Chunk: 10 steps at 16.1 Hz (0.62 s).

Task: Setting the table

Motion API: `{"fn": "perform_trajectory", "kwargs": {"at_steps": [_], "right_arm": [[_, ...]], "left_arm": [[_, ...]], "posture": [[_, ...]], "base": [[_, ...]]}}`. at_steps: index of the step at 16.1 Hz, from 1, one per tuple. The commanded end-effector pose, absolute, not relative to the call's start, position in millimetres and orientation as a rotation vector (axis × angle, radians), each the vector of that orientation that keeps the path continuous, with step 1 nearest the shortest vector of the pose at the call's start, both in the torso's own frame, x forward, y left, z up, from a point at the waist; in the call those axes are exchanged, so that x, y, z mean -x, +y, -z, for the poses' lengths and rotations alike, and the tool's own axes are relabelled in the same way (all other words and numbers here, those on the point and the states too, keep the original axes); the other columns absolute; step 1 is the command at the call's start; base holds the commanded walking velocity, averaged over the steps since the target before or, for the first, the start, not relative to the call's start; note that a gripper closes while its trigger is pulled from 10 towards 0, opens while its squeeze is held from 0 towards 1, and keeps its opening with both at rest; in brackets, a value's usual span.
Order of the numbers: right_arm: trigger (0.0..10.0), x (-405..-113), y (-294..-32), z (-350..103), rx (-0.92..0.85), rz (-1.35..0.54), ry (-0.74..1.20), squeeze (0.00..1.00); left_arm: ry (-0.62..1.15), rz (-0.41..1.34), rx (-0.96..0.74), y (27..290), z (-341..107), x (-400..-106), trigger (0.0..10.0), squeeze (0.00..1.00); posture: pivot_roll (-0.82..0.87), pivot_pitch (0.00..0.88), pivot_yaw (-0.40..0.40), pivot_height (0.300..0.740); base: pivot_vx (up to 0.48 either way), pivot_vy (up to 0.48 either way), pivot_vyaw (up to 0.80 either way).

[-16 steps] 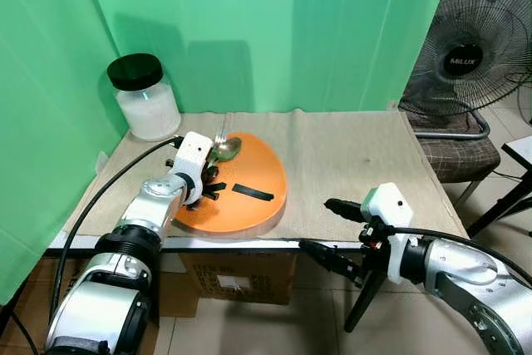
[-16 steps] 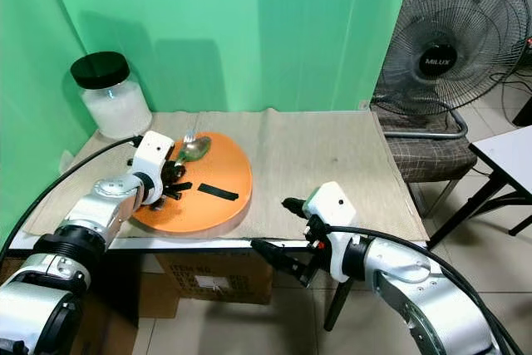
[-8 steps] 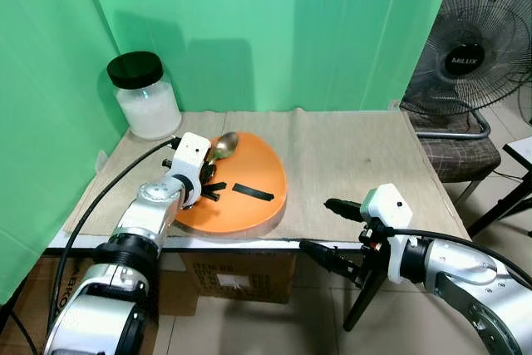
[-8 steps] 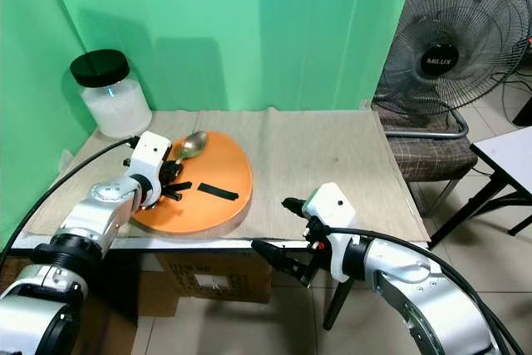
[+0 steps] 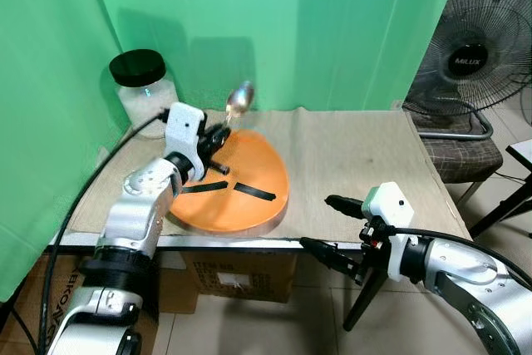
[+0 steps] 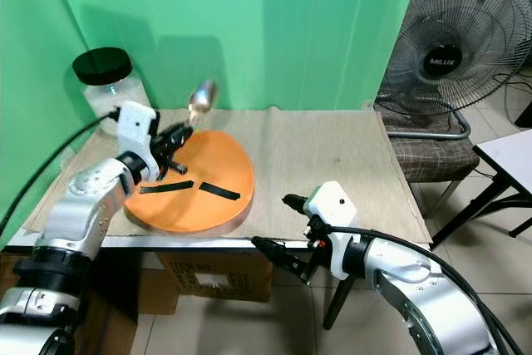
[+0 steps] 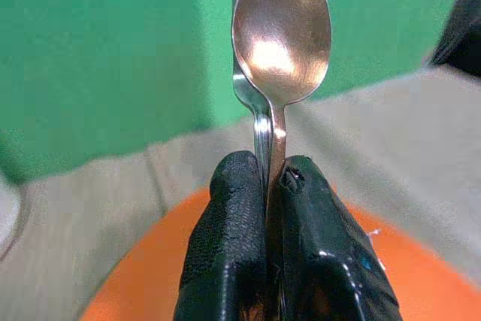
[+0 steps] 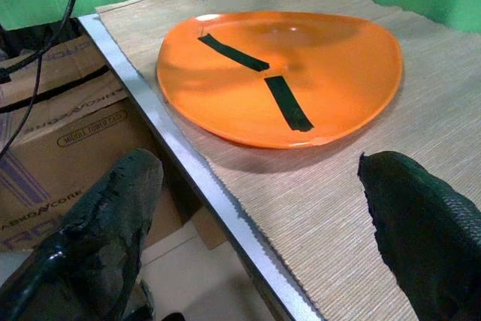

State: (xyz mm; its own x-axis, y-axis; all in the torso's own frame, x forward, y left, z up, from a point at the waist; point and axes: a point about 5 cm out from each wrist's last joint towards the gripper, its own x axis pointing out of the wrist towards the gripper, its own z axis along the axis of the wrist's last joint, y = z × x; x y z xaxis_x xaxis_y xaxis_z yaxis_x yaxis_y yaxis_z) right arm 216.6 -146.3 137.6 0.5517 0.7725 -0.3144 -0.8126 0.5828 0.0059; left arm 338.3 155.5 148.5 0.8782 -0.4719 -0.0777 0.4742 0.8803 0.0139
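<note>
Now left claw [image 7: 267, 186] pinching spoon [image 7: 282, 31] and fork [image 7: 242, 73] above orange plate [image 5: 249, 205], right claw [image 5: 332, 226] spread, empty.

Mat [image 5: 357, 155] right of orange plate [image 5: 249, 205] bare; jar [image 5: 143, 89] blocks back-left corner; fan [image 5: 474, 47] beyond right edge.

Both head views look forward and down from above the worktop [image 5: 357, 155], sharing the orange plate [image 5: 249, 174], jar [image 5: 141, 85] and fan [image 5: 478, 39]. The left wrist camera sits very close behind the left gripper [image 7: 267, 186], facing the green backdrop. The right wrist camera looks low across the worktop's front edge at the plate, between the right gripper's fingers [image 8: 421, 216].
</note>
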Motion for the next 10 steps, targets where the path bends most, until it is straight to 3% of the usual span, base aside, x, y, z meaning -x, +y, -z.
{"fn": "perform_trajectory", "kwargs": {"at_steps": [1, 10], "right_arm": [[10.0, -219, -148, -140, 0.156, -0.931, 0.279, 0.00], [10.0, -224, -142, -144, 0.105, -0.900, 0.242, 0.00]], "left_arm": [[0.030, 0.529, 0.008, 153, -157, -334, 0.0, 0.00], [-0.158, 0.709, 0.374, 147, -199, -306, 0.0, 0.00]], "posture": [[-0.14, 0.000, 0.050, 0.740], [-0.12, 0.000, 0.046, 0.740]], "base": [[0.000, 0.000, 0.00], [0.000, 0.000, 0.00]]}}
